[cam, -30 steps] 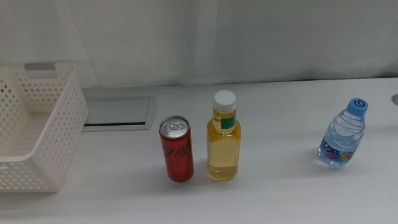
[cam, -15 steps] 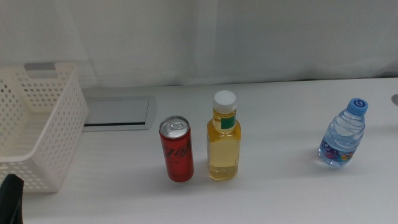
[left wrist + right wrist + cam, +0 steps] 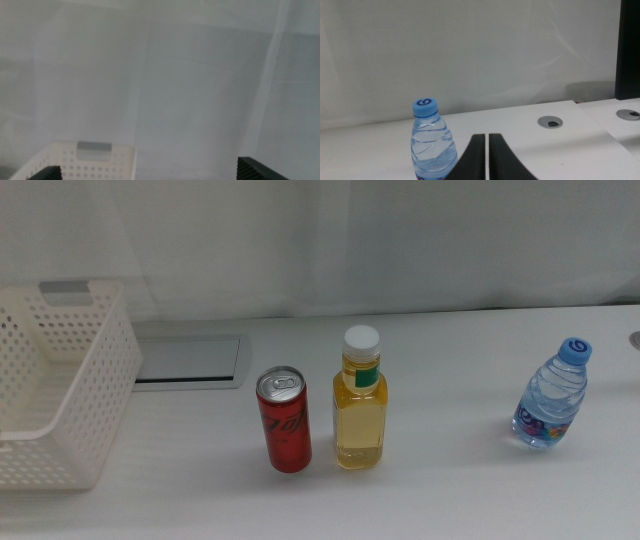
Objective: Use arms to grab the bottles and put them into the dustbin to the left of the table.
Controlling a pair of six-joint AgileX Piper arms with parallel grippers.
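So the can and both bottles stand upright on the white worktop (image 3: 450, 500), none of them touched. The red can (image 3: 285, 420) sits just beside the yellow-liquid bottle (image 3: 360, 402), the one with the white cap and green neck band; there's only a thin gap between them. The blue-capped water bottle (image 3: 552, 396) is well apart from that pair, off toward the right side of the worktop.

The dustbin (image 3: 75, 395), a white perforated basket with a grey handle bar on its far rim, is at the left edge of the middle view, and nothing shows inside the part that's visible. A flat grey panel (image 3: 188, 362) lies in the worktop right next to it.

Neither arm shows up in the middle view. The left claw (image 3: 150, 175) is spread wide with nothing between its tips, and it faces a white curtain (image 3: 160, 75) with the dustbin's rim (image 3: 90, 155) below. The right claw (image 3: 486, 157) has its jaws pressed nearly together, gripping nothing, with the water bottle (image 3: 431, 142) close by on one side. A small grey round grommet (image 3: 550, 121) sits in the worktop beyond it.
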